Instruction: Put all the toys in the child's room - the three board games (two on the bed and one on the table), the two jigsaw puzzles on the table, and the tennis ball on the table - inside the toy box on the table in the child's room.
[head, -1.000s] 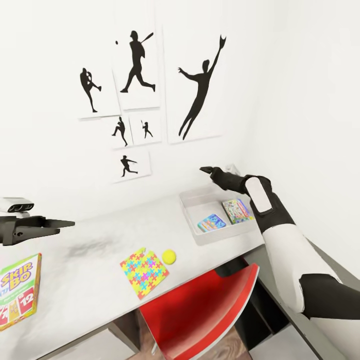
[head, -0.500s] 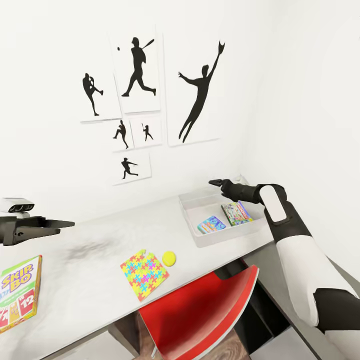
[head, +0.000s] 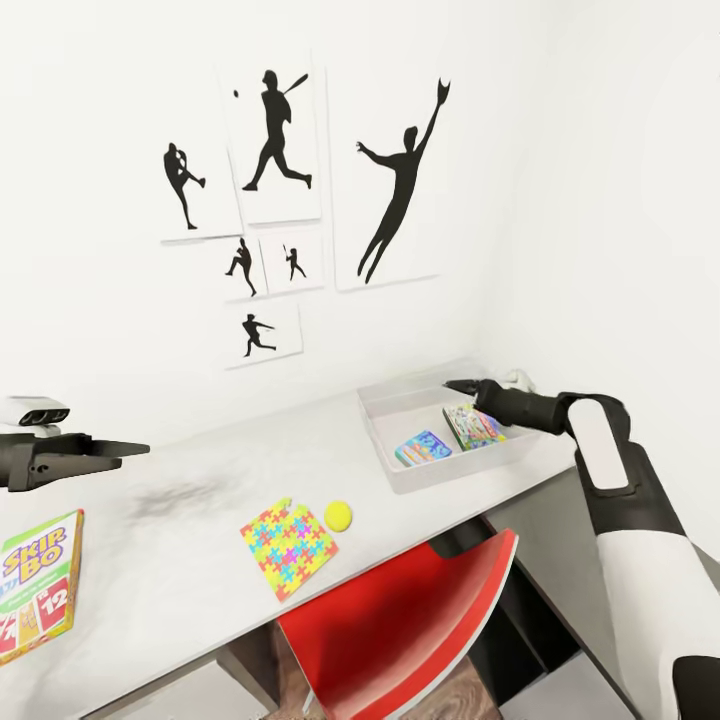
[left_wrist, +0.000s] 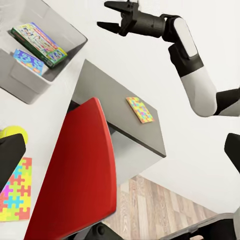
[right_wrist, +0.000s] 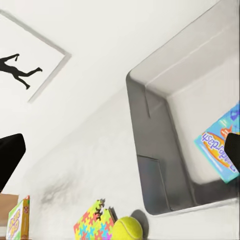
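The grey toy box (head: 385, 445) sits at the right end of the white table (head: 190, 560), holding a light blue board game (head: 424, 447) and a green-edged one (head: 472, 425). My right gripper (head: 462, 386) hovers open just above the box's far side, holding nothing. A green Skip-Bo board game (head: 38, 582) lies at the table's left. A jigsaw puzzle (head: 288, 545) and the tennis ball (head: 338, 514) lie side by side near the front edge. My left gripper (head: 135, 450) hangs open above the table's left part. A second jigsaw puzzle (left_wrist: 140, 109) rests on a lower dark grey cabinet.
A red chair (head: 400, 620) is pushed under the table below the puzzle and ball. The dark grey cabinet (left_wrist: 120, 115) stands just right of the table, against the white corner walls. Black athlete pictures (head: 275, 140) hang above the table.
My right arm has swung right and down, bringing its gripper from above the box's back edge to low over the box. The left arm and the toys have stayed put.
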